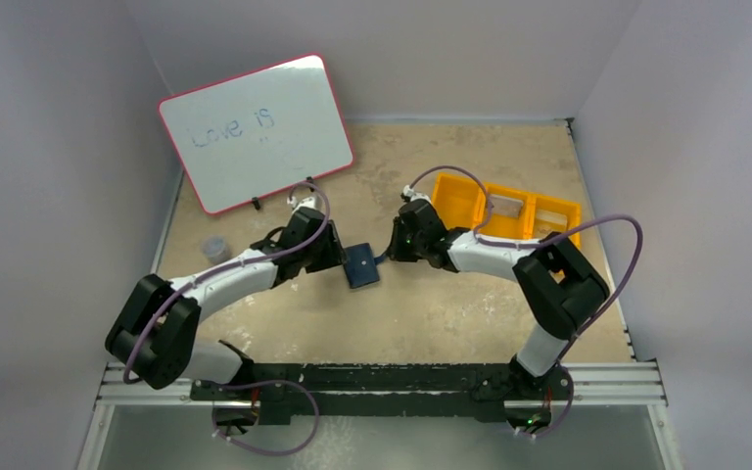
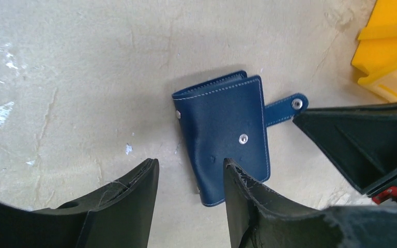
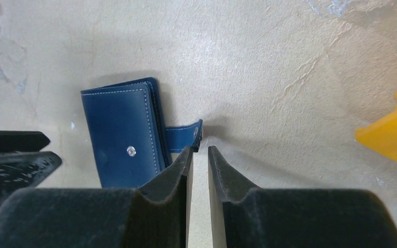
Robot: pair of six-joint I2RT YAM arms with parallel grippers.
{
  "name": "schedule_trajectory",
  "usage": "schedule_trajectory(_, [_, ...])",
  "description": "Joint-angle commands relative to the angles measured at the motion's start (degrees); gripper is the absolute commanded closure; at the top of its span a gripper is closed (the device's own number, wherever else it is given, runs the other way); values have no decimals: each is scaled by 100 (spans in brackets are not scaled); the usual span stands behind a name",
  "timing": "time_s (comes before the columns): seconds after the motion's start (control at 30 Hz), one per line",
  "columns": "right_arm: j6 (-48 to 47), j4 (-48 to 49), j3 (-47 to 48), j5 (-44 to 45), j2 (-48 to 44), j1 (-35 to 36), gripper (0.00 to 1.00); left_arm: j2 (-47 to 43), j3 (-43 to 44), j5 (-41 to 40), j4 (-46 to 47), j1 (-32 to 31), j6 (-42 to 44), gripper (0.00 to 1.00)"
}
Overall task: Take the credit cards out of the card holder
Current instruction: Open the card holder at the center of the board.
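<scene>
Mid-table, between the two arms: card holder (image 1: 361, 265) lies flat, folded closed, dark blue outer face up with a metal snap stud showing. Its snap tab (image 2: 289, 106) is unfastened and sticks out sideways toward the right arm.

Left gripper (image 2: 190, 164): jaws clearly apart, nothing between them. It hovers low just beside the holder. In the left wrist view one finger (image 2: 248, 196) overlaps the holder's near corner and the other finger sits over bare table.

Right gripper (image 3: 200, 150): jaws parted by only a narrow slit and gripping nothing. The tips are right at the end of the snap tab, with the holder body just to one side of them. The left gripper's fingers show at the frame edge of the right wrist view, so the two grippers are close, one on either side of the holder.

Orange tray (image 1: 450, 193) sits toward the far right of the table, well apart from the holder. Pale flat pieces (image 1: 509, 208) lie in its middle and right compartments. They're possibly the credit cards, but too small in the top view to confirm.

Whiteboard (image 1: 258, 132) with a red border and faint writing leans at the back left. Small grey cylinder (image 1: 215, 248) stands below it, near the left arm.
</scene>
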Motion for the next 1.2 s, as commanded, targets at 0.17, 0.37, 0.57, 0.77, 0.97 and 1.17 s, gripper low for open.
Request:
schedule_trajectory(0.17, [-37,820,-81,-1130,-26,-426,78,337,372,-277,-211,-312,104,52])
schedule_trajectory(0.37, [-219,726,157,-1280,233,-490,79,499,425,-317,-188,-367,48,52])
schedule_trajectory(0.57, [-273,854,100,-1604,350,-499,77,644,461,-275,-130,-378,40,52])
schedule_trajectory(0.77, [-461,395,269,-1024,448,-505,78,715,488,-228,-109,-392,36,54])
schedule_trajectory(0.97, [-540,596,271,-1290,549,-507,76,771,503,-207,-91,-401,47,55])
schedule_trajectory(1.17, [-460,914,261,-1501,641,-508,89,697,500,-219,-83,-407,12,55])
